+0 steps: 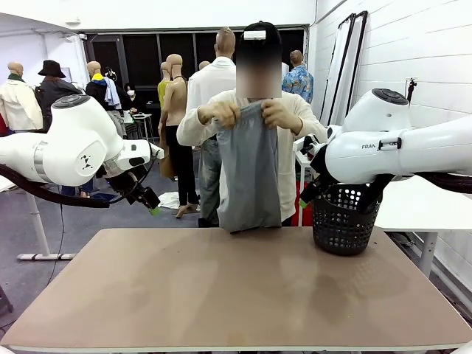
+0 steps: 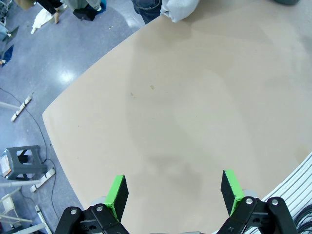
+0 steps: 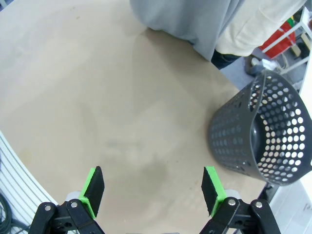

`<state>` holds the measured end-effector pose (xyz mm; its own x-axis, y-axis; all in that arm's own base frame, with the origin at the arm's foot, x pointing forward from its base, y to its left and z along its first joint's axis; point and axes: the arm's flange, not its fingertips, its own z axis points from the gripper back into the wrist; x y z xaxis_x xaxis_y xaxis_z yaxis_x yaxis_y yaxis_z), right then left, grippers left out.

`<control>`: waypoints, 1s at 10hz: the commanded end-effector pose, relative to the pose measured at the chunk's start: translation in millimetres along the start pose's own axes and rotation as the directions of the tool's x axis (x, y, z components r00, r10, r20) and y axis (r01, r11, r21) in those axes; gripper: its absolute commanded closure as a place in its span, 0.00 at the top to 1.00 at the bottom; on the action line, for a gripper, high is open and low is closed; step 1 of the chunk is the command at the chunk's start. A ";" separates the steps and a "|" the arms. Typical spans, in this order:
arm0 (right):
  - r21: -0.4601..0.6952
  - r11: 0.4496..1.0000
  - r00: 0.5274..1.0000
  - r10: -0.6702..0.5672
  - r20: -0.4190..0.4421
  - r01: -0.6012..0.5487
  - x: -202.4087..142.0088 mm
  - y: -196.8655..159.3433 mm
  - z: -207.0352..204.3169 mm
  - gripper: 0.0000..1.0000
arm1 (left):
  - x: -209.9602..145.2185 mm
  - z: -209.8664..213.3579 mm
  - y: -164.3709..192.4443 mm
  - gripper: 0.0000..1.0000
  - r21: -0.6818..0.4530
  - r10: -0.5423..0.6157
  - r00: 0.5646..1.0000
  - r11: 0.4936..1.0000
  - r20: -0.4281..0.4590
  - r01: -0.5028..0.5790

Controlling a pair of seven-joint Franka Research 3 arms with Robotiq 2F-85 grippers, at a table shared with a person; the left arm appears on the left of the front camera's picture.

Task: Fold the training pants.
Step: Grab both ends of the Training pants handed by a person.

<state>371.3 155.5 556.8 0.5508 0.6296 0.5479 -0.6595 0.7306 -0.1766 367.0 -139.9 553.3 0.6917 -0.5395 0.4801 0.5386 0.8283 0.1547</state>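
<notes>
A person at the far side of the table holds the light grey training pants [image 1: 248, 168] up by the top with both hands; the cloth hangs down to the table's far edge. The pants also show as grey cloth [image 3: 187, 17] in the right wrist view and a pale bundle [image 2: 179, 8] in the left wrist view. My left gripper [image 1: 150, 204] hovers at the far left, above the table, open and empty [image 2: 174, 192]. My right gripper [image 1: 307, 193] hangs beside the black basket, open and empty [image 3: 153, 189].
A black perforated basket [image 1: 344, 219] stands on the brown table [image 1: 236, 287] at the far right; it shows too in the right wrist view [image 3: 263, 134]. A white table [image 1: 420, 206] stands to the right. A grey stool [image 2: 22, 161] sits on the floor at left.
</notes>
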 end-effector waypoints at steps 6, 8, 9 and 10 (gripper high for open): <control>0.002 1.000 1.000 -0.001 -0.001 0.001 -0.3 -0.5 -0.9 1.00 | 1.0 1.9 1.1 1.00 -0.002 -0.001 1.000 1.000 -0.003 0.001; 0.002 1.000 1.000 -0.001 -0.001 0.001 -0.3 -0.5 -0.9 1.00 | 1.0 1.9 1.1 1.00 -0.002 -0.001 1.000 1.000 -0.003 0.001; 0.002 1.000 1.000 -0.001 -0.001 0.001 -0.3 -0.5 -0.9 1.00 | 1.0 1.9 1.1 1.00 -0.002 -0.001 1.000 1.000 -0.003 0.001; 0.002 1.000 1.000 -0.001 -0.001 0.001 -0.3 -0.5 -0.9 1.00 | 1.0 1.9 1.1 1.00 -0.002 -0.001 1.000 1.000 -0.003 0.001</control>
<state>371.3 155.5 556.8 0.5508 0.6296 0.5479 -0.6595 0.7306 -0.1766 367.0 -139.9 553.3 0.6917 -0.5395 0.4801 0.5386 0.8283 0.1548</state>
